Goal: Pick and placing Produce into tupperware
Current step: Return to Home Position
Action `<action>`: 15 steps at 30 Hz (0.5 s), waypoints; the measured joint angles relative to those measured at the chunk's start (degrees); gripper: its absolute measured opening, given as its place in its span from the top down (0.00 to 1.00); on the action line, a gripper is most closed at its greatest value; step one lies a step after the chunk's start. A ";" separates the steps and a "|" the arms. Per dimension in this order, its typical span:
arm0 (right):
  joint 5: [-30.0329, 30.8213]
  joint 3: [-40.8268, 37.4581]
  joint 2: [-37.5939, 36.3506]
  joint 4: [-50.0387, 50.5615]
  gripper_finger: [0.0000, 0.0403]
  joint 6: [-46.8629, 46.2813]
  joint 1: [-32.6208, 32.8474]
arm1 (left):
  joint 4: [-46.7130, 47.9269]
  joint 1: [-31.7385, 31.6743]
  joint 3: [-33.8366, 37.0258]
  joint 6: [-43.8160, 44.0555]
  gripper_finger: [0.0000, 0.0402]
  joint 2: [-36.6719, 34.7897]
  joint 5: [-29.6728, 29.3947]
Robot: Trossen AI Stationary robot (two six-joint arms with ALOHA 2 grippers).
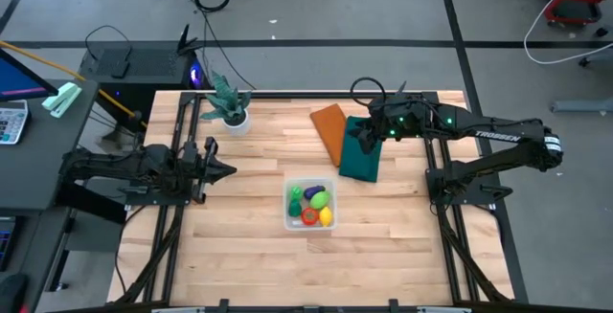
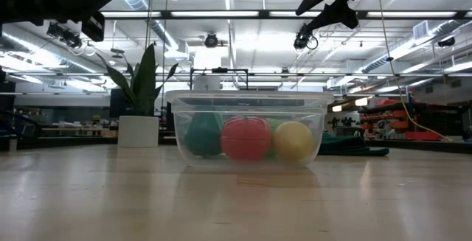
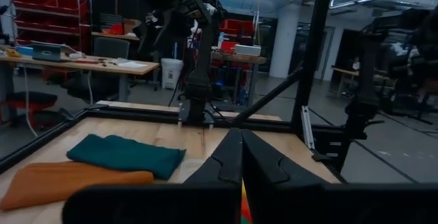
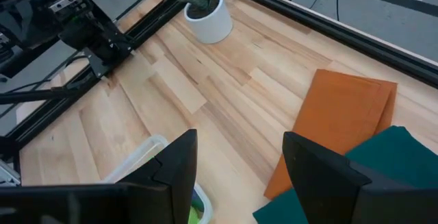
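The high view looks straight down on the whole worktop (image 1: pixel 239 246). The low view sits at its surface, close to the tupperware (image 2: pixel 247 98). The left wrist view faces level across, the right slants downward; both show the orange cloth (image 3: pixel 68 179).

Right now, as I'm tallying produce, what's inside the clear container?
The tupperware holds a red piece, a yellow one, a dark green one and a light green one. A purple eggplant and another green piece lie beside them.

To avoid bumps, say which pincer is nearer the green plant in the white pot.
Left. The left pincer is near the plant; the right pincer hangs farther off, above the dark green folded cloth.
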State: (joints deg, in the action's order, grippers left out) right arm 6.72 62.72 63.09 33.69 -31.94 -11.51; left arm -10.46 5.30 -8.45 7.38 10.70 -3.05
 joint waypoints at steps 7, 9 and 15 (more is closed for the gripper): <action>0.02 0.00 -0.02 -0.02 0.56 -0.02 0.00 | 0.03 0.00 0.00 0.79 0.99 0.00 0.35; 0.02 0.00 -0.02 -0.09 0.56 -0.02 0.00 | 0.18 0.00 0.00 0.79 0.98 0.00 0.35; 0.02 0.00 -0.05 -0.08 0.56 0.64 0.00 | 0.59 0.00 0.00 1.46 0.97 0.00 0.34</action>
State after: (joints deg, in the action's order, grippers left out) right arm 6.74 62.72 63.04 33.61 -31.30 -11.51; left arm -9.87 5.30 -8.45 8.84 10.70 -2.71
